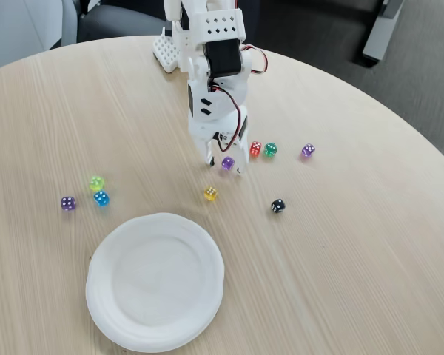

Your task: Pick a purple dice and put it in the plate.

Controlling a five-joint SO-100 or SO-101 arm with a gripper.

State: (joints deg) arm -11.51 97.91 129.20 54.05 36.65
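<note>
Step in hand: we judge this as the grasp approach; our pincer (223,164) stands released, fingers straddling the purple dice (228,163) on the tabletop (355,251).
Dice position: between the fingertips, just left of the red die (255,149) and green die (270,149), above the yellow die (211,193).
Next move: we would need to close squarely on the cube, lift, then swing toward the plate (155,279).
Plate contents: nothing lies in it.
Look-alikes: other purplish dice sit at far left (68,203) and far right (308,151).
</note>
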